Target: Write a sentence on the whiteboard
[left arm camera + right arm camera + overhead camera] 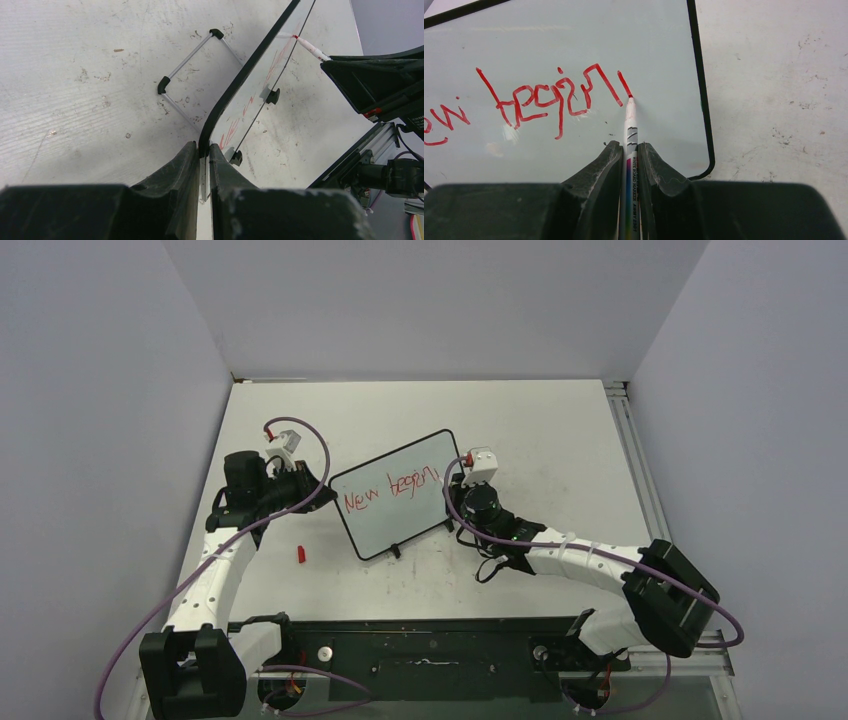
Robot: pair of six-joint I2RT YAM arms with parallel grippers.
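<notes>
The whiteboard [395,495] stands tilted mid-table on its black feet. Red lettering [390,490] in one line reads roughly "New begin" plus one more stroke. My left gripper [312,483] is shut on the board's left edge; in the left wrist view the black frame [235,85] sits between the fingers of the left gripper [203,155]. My right gripper [628,147] is shut on a white marker [630,125]. Its red tip touches the board [574,30] at the end of the last stroke [624,84]. The marker also shows in the left wrist view [311,48].
A small red marker cap [300,554] lies on the tabletop left of the board's near corner. A wire stand [192,62] lies on the table behind the board. Grey walls enclose the table on three sides; a metal rail [635,455] runs along its right edge.
</notes>
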